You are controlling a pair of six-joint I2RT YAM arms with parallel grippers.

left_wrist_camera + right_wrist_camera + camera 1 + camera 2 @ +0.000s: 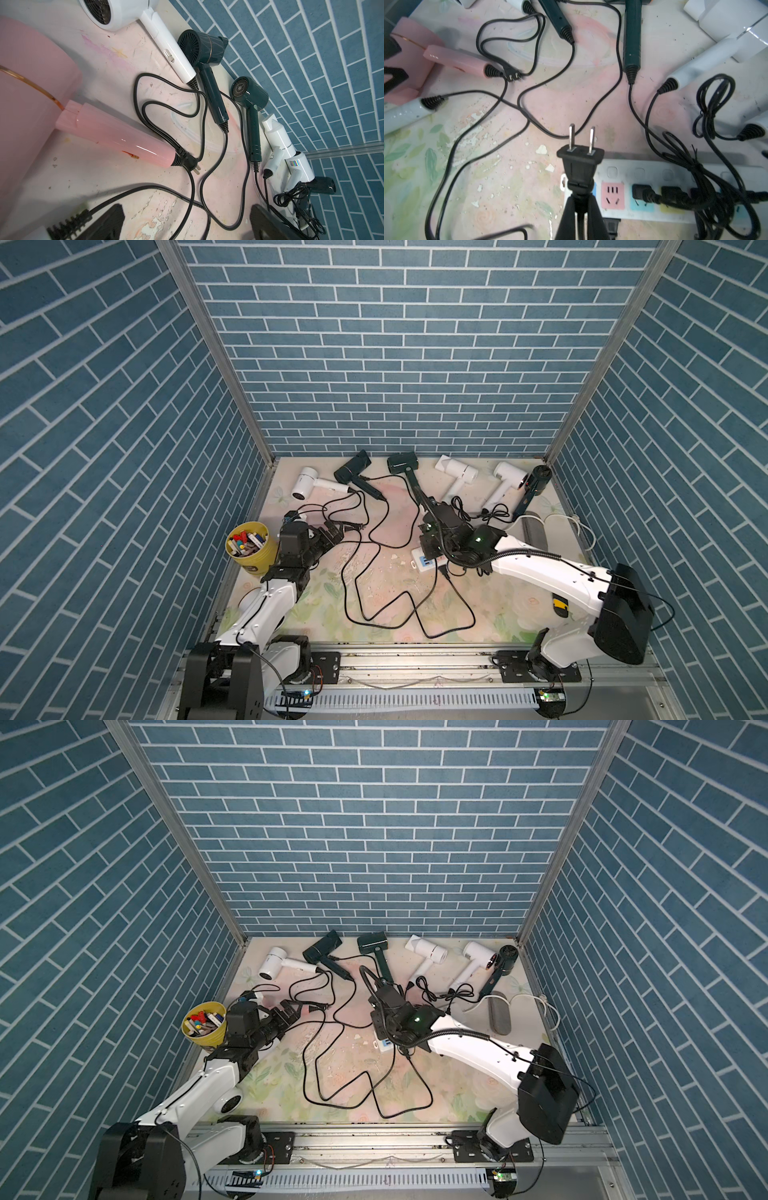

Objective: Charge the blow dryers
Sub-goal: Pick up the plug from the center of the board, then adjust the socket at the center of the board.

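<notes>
Along the far wall (pixel 395 364) in both top views: blow dryers (pixel 456 472) in a row. Left wrist: left gripper (pixel 187 224) jaws wide apart, empty, near pink dryer (pixel 116 133). Right wrist: right gripper (pixel 579 199) jaws clamped on plug (pixel 580 160) over power strip (pixel 639 172) end; I'd tip prongs down, square them over pink socket (pixel 613 196), push straight

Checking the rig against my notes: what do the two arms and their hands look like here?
The left arm and right arm have white shell links with black joint housings. The right arm also carries a black ribbed hose and a green light near its wrist. The left hand and right hand have black, tapered fingers.
</notes>
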